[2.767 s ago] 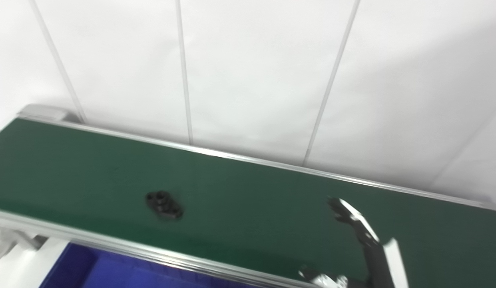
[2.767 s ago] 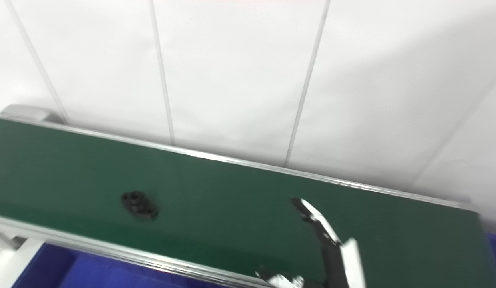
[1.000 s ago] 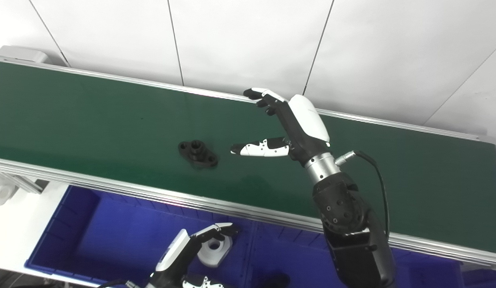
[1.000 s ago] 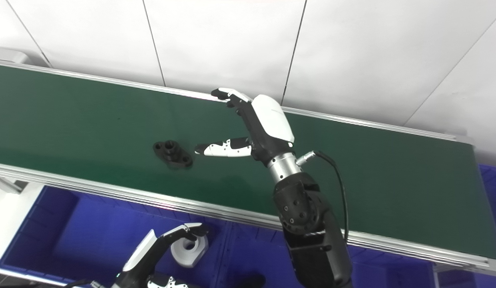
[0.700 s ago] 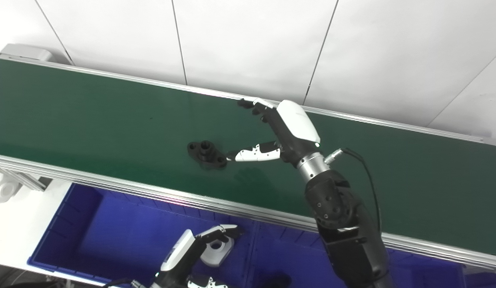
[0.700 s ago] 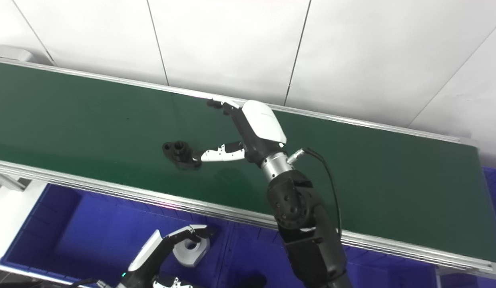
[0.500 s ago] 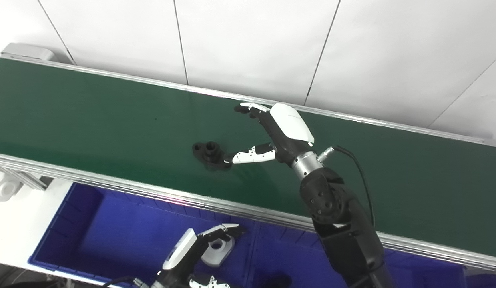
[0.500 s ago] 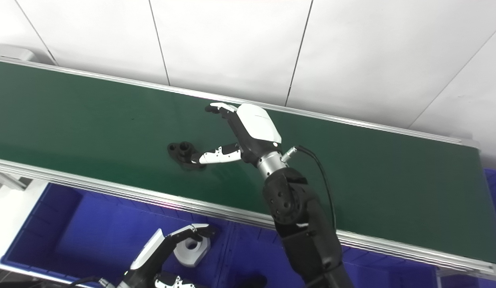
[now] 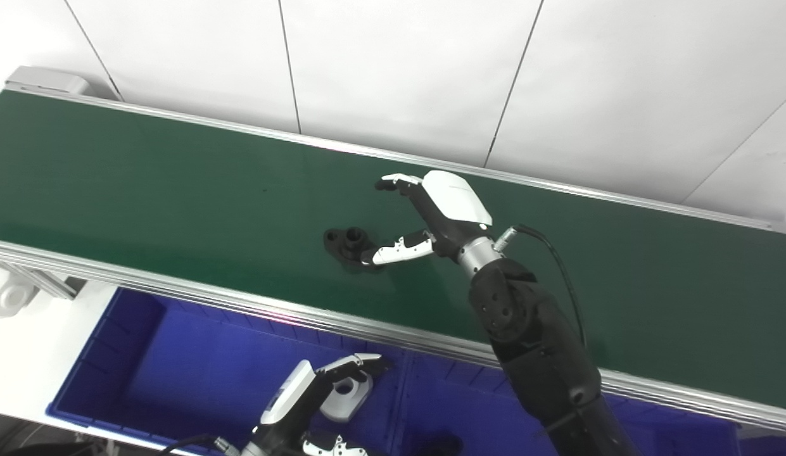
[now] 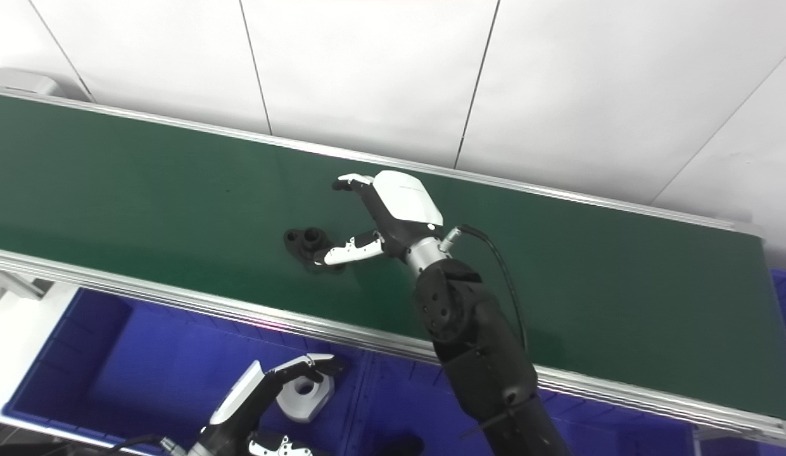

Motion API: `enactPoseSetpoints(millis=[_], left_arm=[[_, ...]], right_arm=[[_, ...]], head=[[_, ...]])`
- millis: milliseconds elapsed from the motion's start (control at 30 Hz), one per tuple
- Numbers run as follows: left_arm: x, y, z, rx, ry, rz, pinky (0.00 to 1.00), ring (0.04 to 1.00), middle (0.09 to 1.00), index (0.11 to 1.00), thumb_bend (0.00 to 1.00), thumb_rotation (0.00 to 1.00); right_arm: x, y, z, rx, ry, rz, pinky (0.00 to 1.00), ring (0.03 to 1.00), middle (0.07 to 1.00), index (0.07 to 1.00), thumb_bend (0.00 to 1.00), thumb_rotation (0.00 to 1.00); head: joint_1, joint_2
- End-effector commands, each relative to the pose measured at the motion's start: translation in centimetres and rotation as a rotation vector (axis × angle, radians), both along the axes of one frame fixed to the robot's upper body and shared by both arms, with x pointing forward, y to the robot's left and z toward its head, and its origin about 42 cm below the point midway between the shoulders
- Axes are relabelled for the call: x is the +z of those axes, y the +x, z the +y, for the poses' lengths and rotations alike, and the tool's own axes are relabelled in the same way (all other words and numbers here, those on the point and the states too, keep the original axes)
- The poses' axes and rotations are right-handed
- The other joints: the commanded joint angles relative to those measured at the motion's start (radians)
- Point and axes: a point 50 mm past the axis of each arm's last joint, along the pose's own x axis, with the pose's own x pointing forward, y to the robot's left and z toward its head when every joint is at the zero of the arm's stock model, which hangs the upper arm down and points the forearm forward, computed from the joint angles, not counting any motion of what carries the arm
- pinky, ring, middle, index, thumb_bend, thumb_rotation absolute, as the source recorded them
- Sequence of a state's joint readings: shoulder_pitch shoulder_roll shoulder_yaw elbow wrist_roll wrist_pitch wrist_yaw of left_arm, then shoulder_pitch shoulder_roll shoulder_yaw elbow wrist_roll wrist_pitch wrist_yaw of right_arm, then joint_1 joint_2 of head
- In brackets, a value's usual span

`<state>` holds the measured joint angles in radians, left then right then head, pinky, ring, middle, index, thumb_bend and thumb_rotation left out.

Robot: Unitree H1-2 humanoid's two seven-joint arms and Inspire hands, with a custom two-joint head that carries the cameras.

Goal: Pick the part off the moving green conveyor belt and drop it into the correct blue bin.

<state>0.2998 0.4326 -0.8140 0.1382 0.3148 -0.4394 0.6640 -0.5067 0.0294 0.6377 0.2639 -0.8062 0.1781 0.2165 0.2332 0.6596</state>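
Observation:
A small black flanged part (image 9: 348,244) lies on the green conveyor belt (image 9: 145,190), near its middle. My right hand (image 9: 431,218) is open over the belt just right of the part, palm down. Its thumb tip (image 9: 377,257) touches the part's right end, and its fingers (image 9: 399,183) reach out beyond the part, apart from it. My left hand (image 9: 316,399) is open and low at the bottom edge, over the left blue bin (image 9: 177,361), holding nothing. It also shows in the right eye view (image 10: 266,386).
A white part (image 9: 343,396) lies in the left blue bin beside my left hand. A dark part (image 9: 434,443) lies in the neighbouring blue bin (image 9: 456,405). The belt's metal rail (image 9: 240,304) runs between belt and bins. A white panelled wall stands behind.
The black part has ridden the belt rightward. My right hand has lowered toward it, and its thumb now touches the part's end. The left hand has hardly moved. The camera shifted.

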Motion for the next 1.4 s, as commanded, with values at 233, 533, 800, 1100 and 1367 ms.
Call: enactPoseSetpoints(millis=[233,533,800,1100,1367], left_arm=[[0.7,0.1,0.5,0.007,-0.028,-0.041,0.68,0.749,0.773,0.773,0.84,0.45],[1.0,0.1,0.6,0.004,-0.031,-0.055,0.71,0.767,0.789,0.785,0.81,0.47],[1.3,-0.2,0.5,0.007,-0.039,-0.065,0.73,0.777,0.799,0.797,0.78,0.51],[1.5,-0.5,0.4,0.010,-0.035,-0.082,0.72,0.768,0.793,0.798,0.77,0.53],[1.8,-0.6,0.4,0.010,-0.041,-0.085,0.71,0.763,0.792,0.796,0.76,0.51]], right_arm=[[2.5,0.6,3.2,0.046,-0.077,-0.109,0.73,0.772,0.801,0.803,0.92,0.43],[2.5,0.6,4.5,0.036,-0.139,-0.076,0.70,0.726,0.761,0.803,0.92,0.39],[2.1,0.5,3.8,0.024,-0.194,-0.062,0.67,0.702,0.737,0.768,0.90,0.38],[0.7,0.2,1.7,0.003,-0.288,-0.068,0.68,0.705,0.727,0.734,0.85,0.23],[-0.3,0.1,-0.8,-0.010,-0.356,-0.085,0.62,0.634,0.664,0.662,0.80,0.16]], head=[[-0.135,0.028],[-0.199,0.062],[-0.197,0.083],[-0.183,0.098],[-0.179,0.113]])
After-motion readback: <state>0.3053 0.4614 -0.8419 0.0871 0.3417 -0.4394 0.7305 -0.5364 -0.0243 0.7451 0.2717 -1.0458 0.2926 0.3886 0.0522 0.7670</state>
